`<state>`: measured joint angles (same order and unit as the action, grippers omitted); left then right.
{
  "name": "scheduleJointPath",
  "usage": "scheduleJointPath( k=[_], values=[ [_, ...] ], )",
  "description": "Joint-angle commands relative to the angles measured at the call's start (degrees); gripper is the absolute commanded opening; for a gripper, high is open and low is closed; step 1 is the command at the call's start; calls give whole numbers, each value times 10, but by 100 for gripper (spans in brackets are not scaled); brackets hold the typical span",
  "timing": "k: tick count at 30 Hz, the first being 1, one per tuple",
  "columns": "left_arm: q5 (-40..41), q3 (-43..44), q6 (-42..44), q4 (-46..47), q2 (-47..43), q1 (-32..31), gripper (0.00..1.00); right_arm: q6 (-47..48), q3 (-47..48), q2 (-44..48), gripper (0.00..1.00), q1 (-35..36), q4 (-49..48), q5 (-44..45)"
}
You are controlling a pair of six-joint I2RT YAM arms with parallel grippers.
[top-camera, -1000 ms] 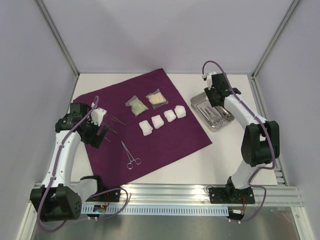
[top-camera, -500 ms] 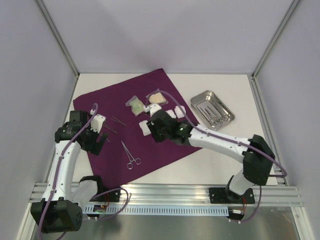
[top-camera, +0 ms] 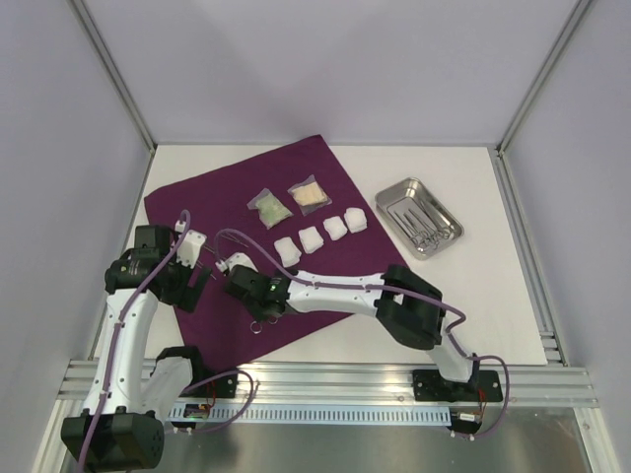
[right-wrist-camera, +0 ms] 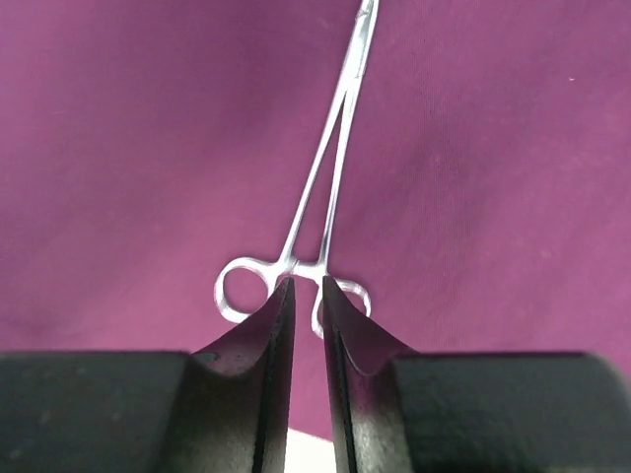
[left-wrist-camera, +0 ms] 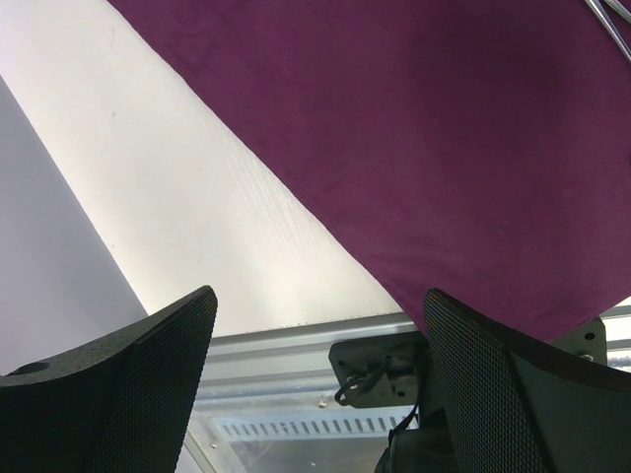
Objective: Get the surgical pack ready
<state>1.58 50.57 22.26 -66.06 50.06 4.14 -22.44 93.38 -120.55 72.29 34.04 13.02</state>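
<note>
The deep-purple cloth (top-camera: 370, 261) lies spread on the table. On it are several white gauze pads (top-camera: 311, 239) in a row and two clear packets (top-camera: 268, 208) behind them. A steel scissor-like instrument (right-wrist-camera: 335, 148) lies flat near the cloth's front edge. My right gripper (right-wrist-camera: 309, 284) is right over its ring end, the jaws a thin gap apart with the tips on either side of the shanks; whether they pinch it does not show. My left gripper (left-wrist-camera: 320, 301) stands wide open and holds nothing, over the cloth's left front edge. The steel tray (top-camera: 385, 197) at the right holds more instruments (top-camera: 422, 225).
The right arm (top-camera: 340, 288) stretches low across the cloth's front part. The aluminium rail (left-wrist-camera: 286, 340) runs along the table's near edge below the left gripper. Frame posts stand at the back corners. Thin steel tips (left-wrist-camera: 613, 18) show on the cloth in the left wrist view.
The right arm has swung from the tray across the cloth to the instrument at the front left, its jaws narrowing. The left arm has drawn slightly nearer, still open.
</note>
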Motion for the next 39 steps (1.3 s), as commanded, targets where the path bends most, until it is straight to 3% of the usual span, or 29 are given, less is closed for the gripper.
scheduleJointPath(
  k=[1,19,21,22,23,39],
  values=[
    [2,1,-7,-8,-8,-1,95,5,52,-39,19,-7,22,13],
    [-1,7,0,-3,-2,-1,95,27,85,-127,15,-22,48,10],
    [-1,8,0,-4,0,-1,95,28,87,-136,9,-22,54,9],
    [0,9,0,-4,0,-1,95,28,82,-136,0,-22,58,10],
    [0,10,0,-4,0,-2,95,28,79,-135,1,-21,58,15],
    [-6,20,1,-2,8,-2,95,78,-25,64,1,-41,-52,30]
  ],
)
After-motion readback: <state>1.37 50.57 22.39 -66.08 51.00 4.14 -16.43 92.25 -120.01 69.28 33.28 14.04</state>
